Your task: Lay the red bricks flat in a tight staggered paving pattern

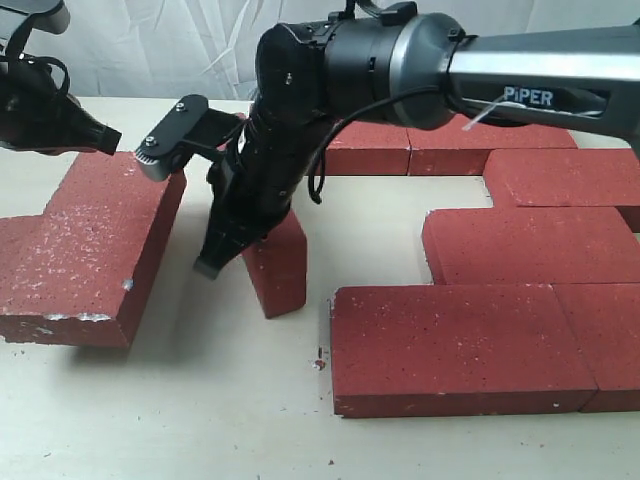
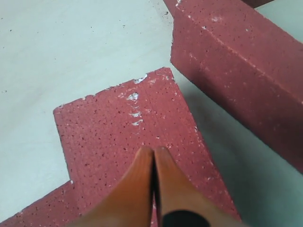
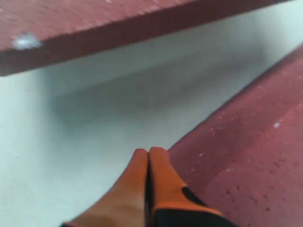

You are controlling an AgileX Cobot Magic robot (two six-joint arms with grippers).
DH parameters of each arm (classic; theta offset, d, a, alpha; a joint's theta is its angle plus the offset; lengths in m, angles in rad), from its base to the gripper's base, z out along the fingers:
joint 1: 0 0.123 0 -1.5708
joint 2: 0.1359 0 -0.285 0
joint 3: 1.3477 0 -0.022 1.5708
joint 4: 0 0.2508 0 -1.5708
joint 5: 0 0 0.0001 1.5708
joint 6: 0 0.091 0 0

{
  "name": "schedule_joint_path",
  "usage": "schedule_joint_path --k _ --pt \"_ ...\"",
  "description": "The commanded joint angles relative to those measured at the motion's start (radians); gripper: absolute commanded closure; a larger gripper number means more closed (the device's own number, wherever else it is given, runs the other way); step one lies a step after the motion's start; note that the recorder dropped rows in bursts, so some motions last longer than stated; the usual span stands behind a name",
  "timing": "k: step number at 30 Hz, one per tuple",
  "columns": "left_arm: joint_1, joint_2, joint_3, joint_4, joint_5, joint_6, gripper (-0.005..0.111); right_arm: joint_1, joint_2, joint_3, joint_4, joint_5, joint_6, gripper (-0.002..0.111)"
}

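Several red bricks lie flat on the right (image 1: 455,345), packed in staggered rows. Two more (image 1: 90,240) lie flat on the left in an L shape. Between the groups, one red brick (image 1: 278,272) stands on its edge. My right gripper (image 1: 210,266) reaches across the middle and points down at that brick's left face; its fingers (image 3: 158,163) are shut and empty, next to the brick (image 3: 246,161). My left gripper (image 1: 105,138) hovers over the far end of the left bricks. Its fingers (image 2: 142,163) are shut with nothing between them, above a flat brick (image 2: 109,132).
The right arm's black wrist (image 1: 330,70) spans the centre above the table. A white cloth backdrop (image 1: 170,45) hangs behind. Small red crumbs (image 1: 319,358) lie on the pale tabletop (image 1: 200,400). A gap (image 1: 450,195) shows among the right-hand bricks.
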Motion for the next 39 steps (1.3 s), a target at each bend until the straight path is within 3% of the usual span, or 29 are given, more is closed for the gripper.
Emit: schedule_joint_path --k 1,12,15,18,20,25,29,35,39 --pt "-0.002 0.0 -0.011 -0.011 -0.009 -0.004 0.107 -0.034 -0.049 -0.004 -0.139 -0.004 0.112 0.109" --pt "-0.002 0.0 -0.011 -0.049 0.0 -0.004 0.107 -0.254 -0.126 -0.004 -0.118 -0.022 0.196 0.109" --pt "-0.002 0.0 -0.011 -0.051 -0.01 0.0 0.107 -0.27 -0.149 -0.004 0.107 0.054 0.139 0.109" --pt "-0.002 0.0 -0.011 -0.051 -0.024 0.0 0.107 -0.241 -0.166 -0.004 0.408 0.207 -0.145 0.109" --pt "-0.002 0.0 -0.011 -0.051 -0.024 0.0 0.107 -0.195 -0.16 -0.003 0.489 0.281 -0.246 0.109" --pt "-0.002 0.0 -0.011 -0.051 -0.015 0.0 0.107 -0.069 -0.094 -0.003 0.302 0.245 -0.184 0.109" --pt "-0.002 0.0 -0.011 -0.051 -0.005 0.0 0.107 -0.023 -0.043 -0.003 0.164 0.231 -0.11 0.109" --pt "-0.002 0.0 -0.011 -0.051 -0.004 0.0 0.107 -0.046 -0.028 -0.004 -0.169 0.137 0.137 0.109" --pt "-0.002 0.0 -0.011 -0.051 -0.007 0.0 0.107 -0.115 -0.034 -0.004 -0.314 0.03 0.291 0.109"
